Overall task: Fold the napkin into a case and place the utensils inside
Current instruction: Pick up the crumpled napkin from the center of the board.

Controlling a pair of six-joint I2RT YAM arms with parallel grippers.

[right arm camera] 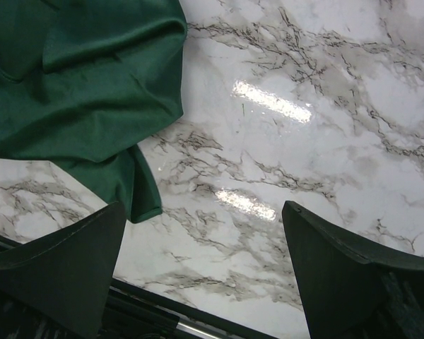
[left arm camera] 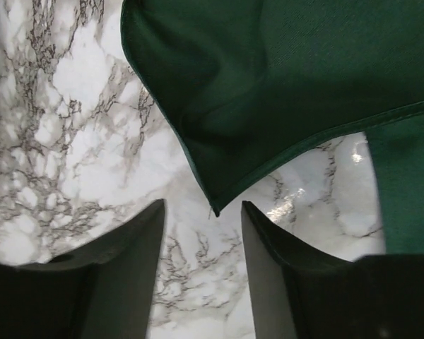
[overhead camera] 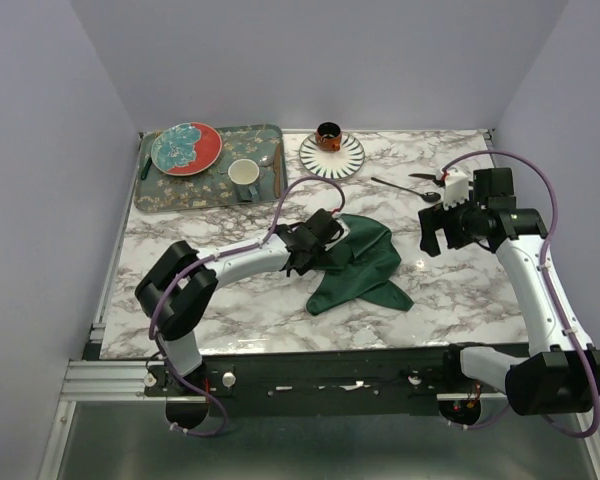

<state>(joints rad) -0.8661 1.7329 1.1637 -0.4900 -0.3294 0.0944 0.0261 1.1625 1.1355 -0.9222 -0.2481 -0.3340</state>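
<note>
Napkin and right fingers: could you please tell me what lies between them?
Bare marble table separates the right fingers from the napkin, shown in the right wrist view.

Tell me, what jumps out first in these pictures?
A crumpled dark green napkin lies in the middle of the white marble table. The left end effector is open right at one of its corners. At the far left, a red-rimmed teal plate sits on a floral tray.
</note>
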